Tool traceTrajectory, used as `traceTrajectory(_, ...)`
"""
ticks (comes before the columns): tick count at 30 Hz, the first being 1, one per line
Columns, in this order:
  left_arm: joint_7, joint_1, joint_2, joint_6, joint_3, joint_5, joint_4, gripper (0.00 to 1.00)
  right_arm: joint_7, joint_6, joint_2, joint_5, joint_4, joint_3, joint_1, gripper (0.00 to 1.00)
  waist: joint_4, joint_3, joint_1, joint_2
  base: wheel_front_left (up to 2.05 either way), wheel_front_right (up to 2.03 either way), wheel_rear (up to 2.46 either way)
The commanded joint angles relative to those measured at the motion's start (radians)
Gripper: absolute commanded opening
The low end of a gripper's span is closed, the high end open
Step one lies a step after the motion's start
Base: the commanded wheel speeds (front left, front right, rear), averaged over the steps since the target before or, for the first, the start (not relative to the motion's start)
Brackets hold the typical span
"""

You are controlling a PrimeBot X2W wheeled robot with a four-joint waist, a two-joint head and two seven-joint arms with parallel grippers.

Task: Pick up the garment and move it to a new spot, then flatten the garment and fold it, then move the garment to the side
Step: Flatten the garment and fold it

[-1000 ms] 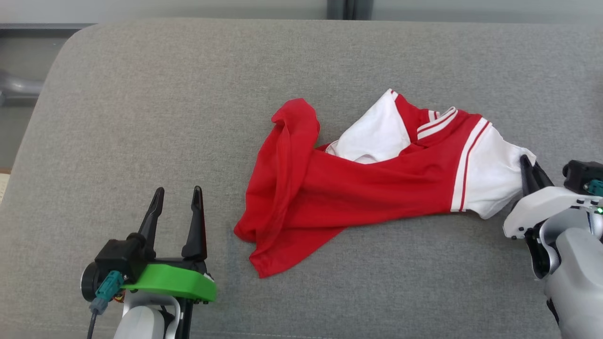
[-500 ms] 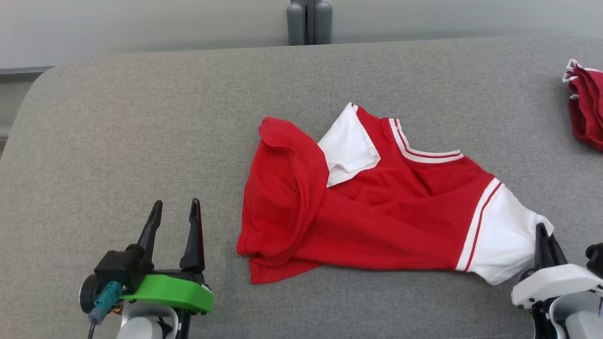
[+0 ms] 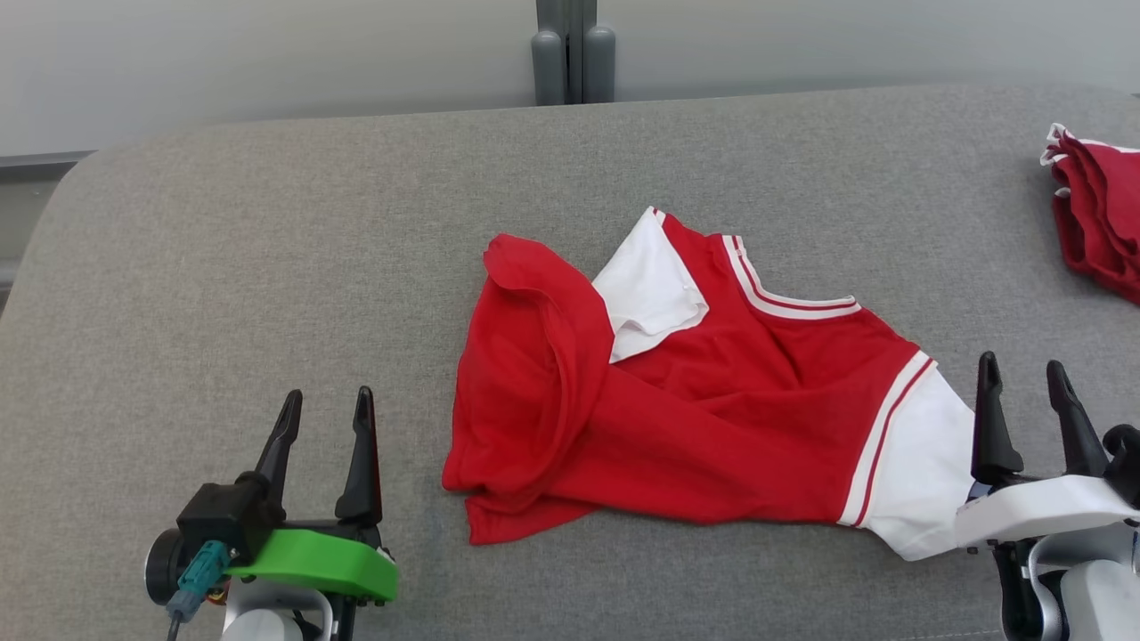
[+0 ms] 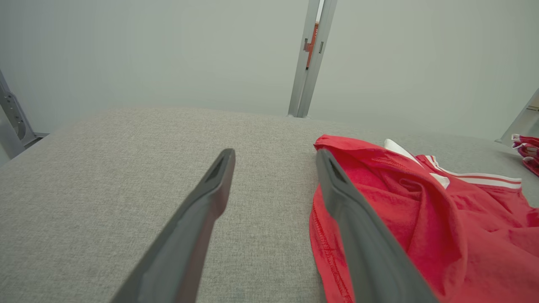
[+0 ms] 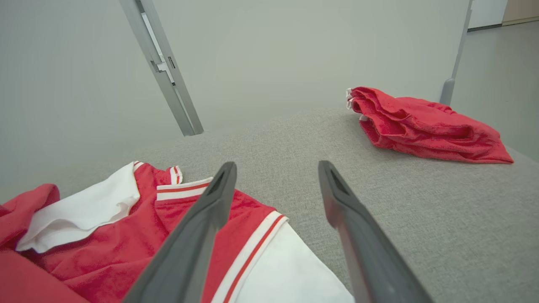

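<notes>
The garment [image 3: 695,418] is a red shirt with white sleeves and striped trim, lying crumpled in the middle of the grey cushion; its left part is folded over itself. My right gripper [image 3: 1024,378] stands open just right of the white sleeve [image 3: 917,472], holding nothing. In the right wrist view the garment [image 5: 126,235] lies below and left of the open right gripper [image 5: 276,168]. My left gripper [image 3: 325,405] is open, apart from the garment's left edge. In the left wrist view the garment [image 4: 421,223] lies right of the open left gripper [image 4: 273,155].
A second red cloth [image 3: 1100,205] lies bunched at the far right of the grey cushion [image 3: 267,267]; it is also in the right wrist view [image 5: 421,126]. A grey post [image 3: 574,49] stands behind the cushion against a pale wall.
My right gripper was shut on the white sleeve and has now opened, leaving the sleeve on the cushion. The head camera has tilted, shifting the whole picture. The left gripper is unchanged.
</notes>
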Motion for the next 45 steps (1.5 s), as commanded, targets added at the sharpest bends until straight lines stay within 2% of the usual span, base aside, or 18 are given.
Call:
traceTrajectory(1, 0.000, 0.013, 0.002, -0.004, 0.005, 0.001, 0.002, 1.00, -0.006, 0.000, -0.007, -0.014, -0.027, 0.018, 0.017, 1.00, 0.000, -0.005, 0.0000, 0.0000, 0.00, 0.00, 0.00)
traceTrajectory(8, 0.000, 0.026, 0.002, -0.008, 0.004, 0.015, 0.003, 1.00, -0.012, 0.000, -0.017, -0.039, -0.145, 0.139, 0.064, 1.00, -0.002, -0.015, 0.0000, 0.0000, 0.00, 0.00, 0.00)
traceTrajectory(19, 0.000, 0.064, 0.002, -0.024, -0.076, 0.059, 0.069, 1.00, -0.013, 0.000, 0.014, -0.070, -0.174, 0.185, 0.102, 1.00, -0.019, -0.022, 0.0000, 0.0000, 0.00, 0.00, 0.00)
traceTrajectory(32, 0.000, 0.079, 0.010, -0.030, -0.194, 0.041, 0.212, 1.00, -0.013, 0.000, -0.035, -0.112, -0.031, 0.107, 0.110, 1.00, -0.037, -0.019, 0.0000, 0.0000, 0.00, 0.00, 0.00)
traceTrajectory(45, 0.000, 0.003, 0.016, -0.030, -0.268, 0.000, 0.338, 1.00, -0.013, 0.000, -0.106, -0.160, 0.273, 0.086, -0.028, 1.00, -0.046, 0.005, 0.0000, 0.0000, 0.00, 0.00, 0.00)
